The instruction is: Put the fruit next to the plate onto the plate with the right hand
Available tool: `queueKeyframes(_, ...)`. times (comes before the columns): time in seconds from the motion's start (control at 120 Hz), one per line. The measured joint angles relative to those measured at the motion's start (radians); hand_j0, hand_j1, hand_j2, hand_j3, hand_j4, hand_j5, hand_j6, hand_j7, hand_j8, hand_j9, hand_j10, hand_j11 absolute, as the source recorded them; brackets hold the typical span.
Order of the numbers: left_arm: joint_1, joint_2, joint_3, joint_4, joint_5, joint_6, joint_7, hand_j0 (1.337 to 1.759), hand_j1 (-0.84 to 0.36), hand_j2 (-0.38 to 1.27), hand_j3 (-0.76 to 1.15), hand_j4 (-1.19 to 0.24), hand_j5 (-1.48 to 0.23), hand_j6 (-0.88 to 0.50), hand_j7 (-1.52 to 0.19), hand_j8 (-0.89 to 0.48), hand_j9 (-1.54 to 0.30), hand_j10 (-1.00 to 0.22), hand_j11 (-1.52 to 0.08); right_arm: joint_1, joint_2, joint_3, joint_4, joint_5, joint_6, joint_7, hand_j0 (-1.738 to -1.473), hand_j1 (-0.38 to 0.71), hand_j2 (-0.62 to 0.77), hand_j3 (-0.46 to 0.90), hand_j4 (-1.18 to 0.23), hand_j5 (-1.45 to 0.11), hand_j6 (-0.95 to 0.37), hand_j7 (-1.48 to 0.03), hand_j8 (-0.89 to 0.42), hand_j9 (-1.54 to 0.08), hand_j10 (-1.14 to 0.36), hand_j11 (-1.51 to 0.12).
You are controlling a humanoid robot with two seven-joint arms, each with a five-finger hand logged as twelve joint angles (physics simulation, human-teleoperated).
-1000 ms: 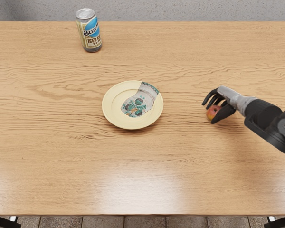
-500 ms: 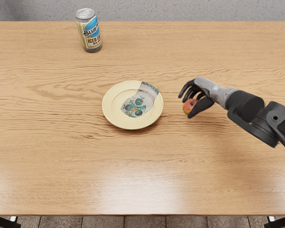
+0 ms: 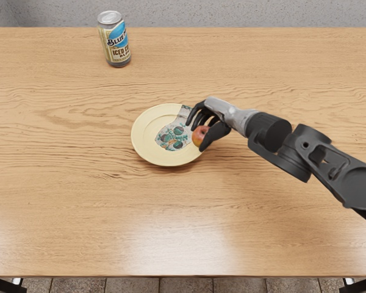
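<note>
A small red-and-yellow fruit (image 3: 199,135) sits in the curled fingers of my right hand (image 3: 203,126), whose arm reaches in from the right edge. The hand holds the fruit over the right rim of the cream plate (image 3: 147,129), which lies at the middle of the table. A printed pattern (image 3: 178,129) lies across the right half of the plate, just left of the fruit. Whether the fruit touches the plate I cannot tell. The left arm does not show.
A blue-and-white drink can (image 3: 114,38) stands upright at the far left of the wooden table (image 3: 183,213). The table's front edge runs along the bottom of the view.
My right hand has carried the fruit leftward across the table, from the right side to the plate's right rim. The plate and can have stayed put.
</note>
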Motion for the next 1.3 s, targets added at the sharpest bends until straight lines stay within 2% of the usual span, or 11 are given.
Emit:
queueKeyframes(0.2,0.000,0.000,0.000,0.000,0.000,0.000,0.000,1.658,0.34,0.00,0.00,-0.01,-0.01,-0.01,-0.01,-0.01,-0.01,-0.01,-0.01,0.010,0.063,-0.009,-0.041,-0.007,-0.048,0.000,-1.658,0.32,0.45,0.00,-0.65,-0.89,-0.67,-0.87,-0.49,-0.89,-0.57,-0.86)
queueKeyframes(0.433,0.000,0.000,0.000,0.000,0.000,0.000,0.000,1.658,0.34,0.00,0.00,-0.01,-0.01,-0.01,-0.01,-0.01,-0.01,-0.01,-0.01,0.018,0.173,-0.058,-0.146,-0.026,-0.137,0.000,-1.657,0.29,0.42,0.00,-0.65,-0.87,-0.69,-0.86,-0.50,-0.88,-0.58,-0.86)
queueKeyframes(0.475,0.000,0.000,0.000,0.000,0.000,0.000,0.000,1.658,0.34,0.00,0.00,-0.01,-0.01,-0.01,-0.01,-0.01,-0.01,-0.01,-0.01,0.022,0.183,-0.063,-0.153,-0.026,-0.144,0.000,-1.658,0.25,0.34,0.00,-0.60,-0.81,-0.65,-0.79,-0.48,-0.81,-0.55,-0.79)
queueKeyframes(0.542,0.000,0.000,0.000,0.000,0.000,0.000,0.000,1.658,0.34,0.00,0.00,-0.01,-0.01,-0.01,-0.01,-0.01,-0.01,-0.01,-0.01,0.026,0.193,-0.062,-0.160,-0.024,-0.156,0.001,-1.658,0.11,0.24,0.00,-0.46,-0.61,-0.49,-0.60,-0.37,-0.62,-0.42,-0.60)
queueKeyframes(0.683,0.000,0.000,0.000,0.000,0.000,0.000,0.000,1.658,0.34,0.00,0.00,-0.01,-0.01,-0.01,-0.01,-0.01,-0.01,-0.01,-0.01,0.067,0.182,-0.057,-0.157,-0.005,-0.167,0.001,-1.658,-0.11,0.12,0.00,-0.23,-0.31,-0.25,-0.31,-0.19,-0.32,-0.22,-0.31)
queueKeyframes(0.833,0.000,0.000,0.000,0.000,0.000,0.000,0.000,1.658,0.34,0.00,0.00,-0.01,-0.01,-0.01,-0.01,-0.01,-0.01,-0.01,-0.01,0.117,0.120,-0.053,-0.144,0.135,-0.131,0.001,-1.658,-0.23,0.06,0.00,-0.11,-0.15,-0.12,-0.15,-0.09,-0.15,-0.11,-0.15)
queueKeyframes(1.017,0.000,0.000,0.000,-0.001,0.000,0.000,0.000,1.658,0.34,0.00,0.00,-0.01,-0.01,-0.01,-0.01,-0.01,-0.01,-0.01,-0.01,0.136,-0.045,0.055,-0.133,0.471,0.210,0.001,-1.658,-0.30,0.02,0.00,-0.05,-0.06,-0.05,-0.06,-0.04,-0.06,-0.04,-0.06)
queueKeyframes(1.142,0.003,0.000,0.001,-0.007,0.001,0.000,0.001,1.658,0.34,0.00,0.00,-0.01,-0.01,-0.01,-0.01,-0.01,-0.01,-0.01,-0.01,0.082,-0.179,0.162,-0.135,0.599,0.395,0.001,-1.658,-0.32,0.01,0.00,-0.03,-0.03,-0.03,-0.03,-0.02,-0.03,-0.02,-0.03)
queueKeyframes(1.3,0.010,0.000,0.003,-0.006,0.002,0.001,0.008,1.658,0.34,0.00,0.00,-0.01,-0.01,-0.01,-0.01,-0.01,-0.01,-0.01,-0.01,0.008,-0.328,0.253,-0.151,0.686,0.467,0.001,-1.658,-0.34,0.01,0.00,-0.01,-0.02,-0.01,-0.02,-0.01,-0.02,-0.01,-0.02)
